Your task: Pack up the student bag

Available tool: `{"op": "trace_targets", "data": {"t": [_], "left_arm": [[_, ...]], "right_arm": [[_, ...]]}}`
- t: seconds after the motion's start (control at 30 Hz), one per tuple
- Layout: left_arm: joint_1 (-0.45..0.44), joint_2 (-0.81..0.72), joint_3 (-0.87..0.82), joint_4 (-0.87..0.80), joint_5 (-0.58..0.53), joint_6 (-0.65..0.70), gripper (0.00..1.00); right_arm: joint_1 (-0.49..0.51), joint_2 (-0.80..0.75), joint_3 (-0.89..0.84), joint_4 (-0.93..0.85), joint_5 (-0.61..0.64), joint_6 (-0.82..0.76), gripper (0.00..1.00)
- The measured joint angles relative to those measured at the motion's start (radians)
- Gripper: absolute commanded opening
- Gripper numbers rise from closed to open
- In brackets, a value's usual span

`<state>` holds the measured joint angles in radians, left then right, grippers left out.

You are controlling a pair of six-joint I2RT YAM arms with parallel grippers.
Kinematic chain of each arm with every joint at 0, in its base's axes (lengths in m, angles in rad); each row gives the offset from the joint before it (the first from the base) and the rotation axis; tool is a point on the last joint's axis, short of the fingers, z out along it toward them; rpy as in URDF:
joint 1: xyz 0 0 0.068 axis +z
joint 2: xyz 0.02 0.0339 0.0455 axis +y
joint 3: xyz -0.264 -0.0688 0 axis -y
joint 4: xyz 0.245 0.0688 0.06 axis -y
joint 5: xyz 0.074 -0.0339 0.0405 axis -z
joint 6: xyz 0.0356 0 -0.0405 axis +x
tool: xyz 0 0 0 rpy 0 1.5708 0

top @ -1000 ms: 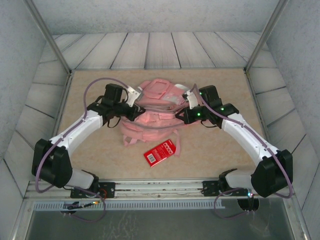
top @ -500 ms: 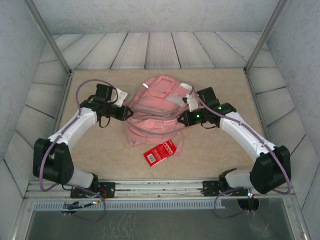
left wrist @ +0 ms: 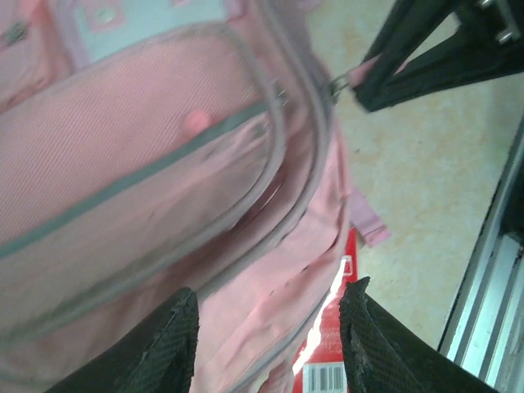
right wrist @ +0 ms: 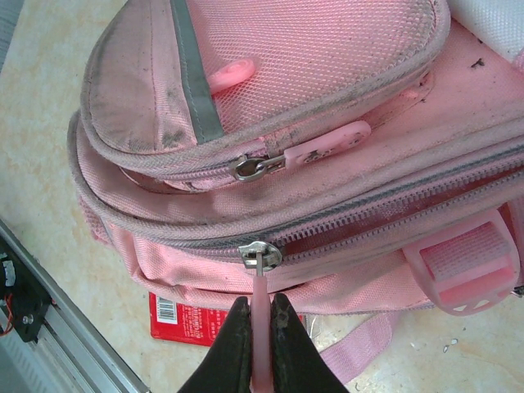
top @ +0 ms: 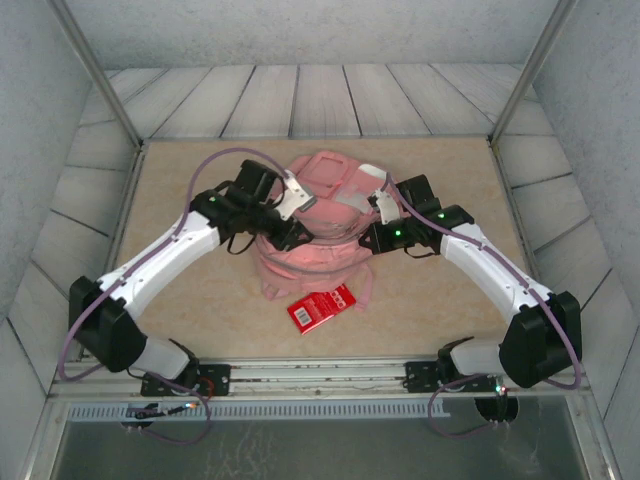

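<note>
Beige marbled table (top: 420,310) with grey plank walls around it carries everything; on it, between the two arms, lies the student bag (top: 322,235), a soft pink backpack with grey-edged zip pockets, and both pincers stand at about its middle, one at each side; the left pincer (top: 298,203) hangs over the left part of the bag with its two black fingers (left wrist: 176,344) spread apart, and in its own wrist view the pink fabric passes beneath the gap between them; whether the tips touch the cloth I cannot tell; the right pincer (right wrist: 260,315) is at the right side of the bag, its fingers pressed together on the zip pull (right wrist: 260,286), a narrow pink tab that hangs from the metal slider (right wrist: 260,254) of the long zip; the bag stretches away from this pincer, with a zipped pocket just beyond the slider; a flat red packet (top: 322,305) with a barcode lies on the table at the near edge of the bag, partly under it, closer to the arm bases than either pincer.
</note>
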<state>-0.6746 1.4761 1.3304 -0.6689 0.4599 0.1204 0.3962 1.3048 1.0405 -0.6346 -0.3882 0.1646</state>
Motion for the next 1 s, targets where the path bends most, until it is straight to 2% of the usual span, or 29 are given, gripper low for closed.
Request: {"op": "trace_targets", "data": {"t": [0.2,0.43,0.8,1.0], "left_arm": [[-0.075,0.176,0.125,-0.030,-0.007,0.043,0.43],[-0.115,0.322,0.262,-0.104,-0.021,0.067,0.41],[-0.145,0.345,0.285,-0.130,-0.026,0.085,0.41],[-0.160,0.293,0.261,-0.097,-0.008,0.098,0.42]], "right_arm": [[0.000,0.000,0.000,0.000,0.000,0.000,0.00],[0.000,0.000,-0.013,0.000,0.000,0.000,0.00],[0.000,0.000,-0.021,0.000,0.000,0.000,0.00],[0.000,0.000,-0.021,0.006,0.000,0.000,0.00]]}}
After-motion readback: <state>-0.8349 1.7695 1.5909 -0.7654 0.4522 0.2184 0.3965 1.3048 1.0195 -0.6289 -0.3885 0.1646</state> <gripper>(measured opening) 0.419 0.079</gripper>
